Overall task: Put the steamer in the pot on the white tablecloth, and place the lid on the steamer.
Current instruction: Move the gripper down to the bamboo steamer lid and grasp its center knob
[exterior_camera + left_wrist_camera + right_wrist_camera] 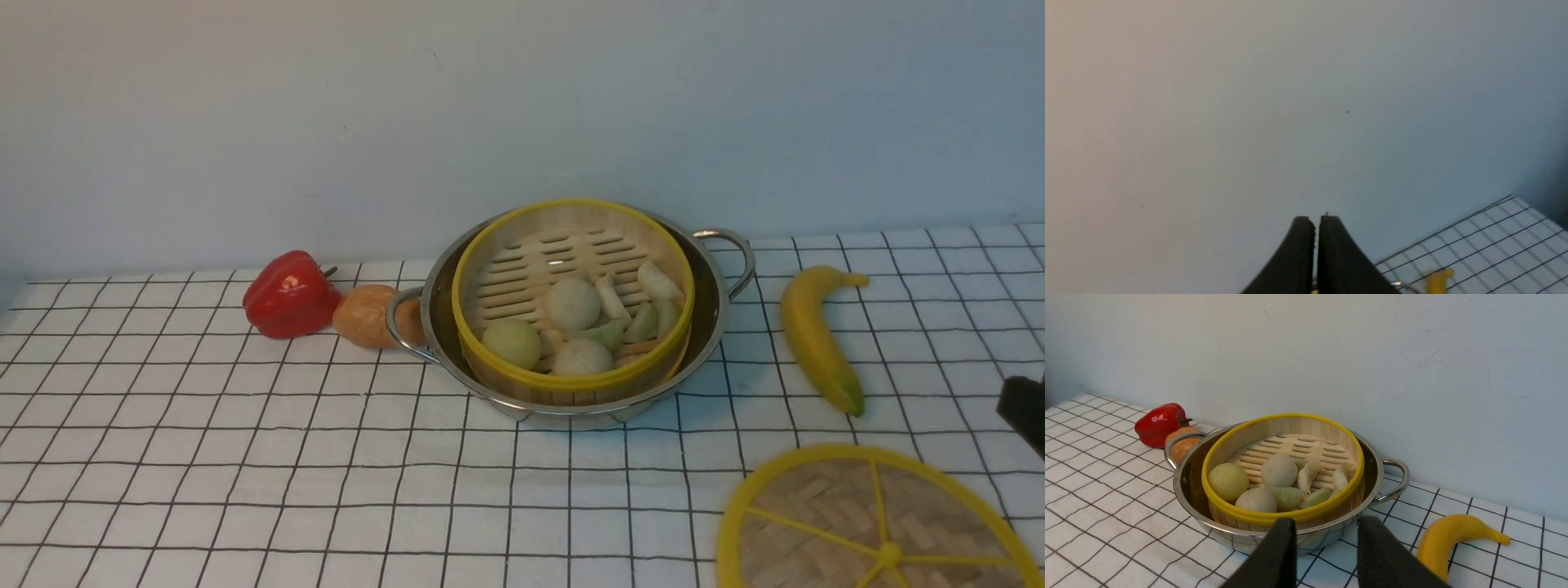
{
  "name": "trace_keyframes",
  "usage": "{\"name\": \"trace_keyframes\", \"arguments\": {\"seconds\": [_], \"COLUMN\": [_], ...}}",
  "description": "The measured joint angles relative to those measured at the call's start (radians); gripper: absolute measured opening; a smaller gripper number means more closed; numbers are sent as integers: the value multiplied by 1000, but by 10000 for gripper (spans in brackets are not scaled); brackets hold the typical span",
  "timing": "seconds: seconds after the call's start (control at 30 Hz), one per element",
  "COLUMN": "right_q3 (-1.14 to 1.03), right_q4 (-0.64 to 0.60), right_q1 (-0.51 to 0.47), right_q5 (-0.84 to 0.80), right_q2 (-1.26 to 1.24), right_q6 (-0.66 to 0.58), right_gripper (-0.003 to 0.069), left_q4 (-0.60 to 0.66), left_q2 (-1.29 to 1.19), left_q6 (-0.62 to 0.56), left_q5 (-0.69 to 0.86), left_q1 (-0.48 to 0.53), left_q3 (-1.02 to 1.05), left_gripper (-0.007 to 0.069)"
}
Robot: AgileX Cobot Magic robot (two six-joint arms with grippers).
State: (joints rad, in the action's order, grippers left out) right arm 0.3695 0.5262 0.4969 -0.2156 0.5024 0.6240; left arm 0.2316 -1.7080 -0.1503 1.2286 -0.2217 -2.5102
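Lid flat at lower right: I fear its rim slips, landing askew on steamer. R gripper half-open, L gripper shut, both empty.

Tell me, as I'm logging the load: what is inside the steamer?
Inside the steamer lie three round buns and several pale dumplings on its slatted floor. The slats beneath the food are covered, so anything under it cannot be seen.

one pot, one steamer, one lid, one white tablecloth. in the steamer, three round buns and four or five crescent dumplings, pale and green, exact number hard to tell. also one red pepper, one banana, one brownish round item.
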Motion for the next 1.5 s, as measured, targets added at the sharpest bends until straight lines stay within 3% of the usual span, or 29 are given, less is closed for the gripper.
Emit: {"name": "trace_keyframes", "arguments": {"seconds": [0.1,0.23,0.3,0.33,0.47,0.63,0.8,0.93,1.1,1.5], "right_q3": [0,0,0,0,0,0,0,0,0,0], "right_q4": [0,0,0,0,0,0,0,0,0,0], "right_q1": [0,0,0,0,0,0,0,0,0,0], "right_q5": [0,0,0,0,0,1,1,1,0,3], "right_q2": [0,0,0,0,0,0,0,0,0,0], "right_q6": [0,0,0,0,0,0,0,0,0,19], "right_gripper": [240,240,240,240,240,240,240,240,240,240], "left_q4": [-48,-45,-21,-18,83,95,88,25,-43,-48], "left_q2": [113,392,526,553,872,1193,1453,1557,1694,1706], "left_q6": [-43,-113,-155,-159,-208,-258,-290,-304,-304,-272], "left_q5": [-26,-258,-385,-397,-700,-906,-990,-980,-884,-852], "left_q1": [0,48,103,117,295,413,424,424,409,405], "left_q3": [242,807,1064,1064,1674,2150,2397,2471,2517,2518], "left_gripper": [27,33,33,33,43,45,59,64,75,92]}}
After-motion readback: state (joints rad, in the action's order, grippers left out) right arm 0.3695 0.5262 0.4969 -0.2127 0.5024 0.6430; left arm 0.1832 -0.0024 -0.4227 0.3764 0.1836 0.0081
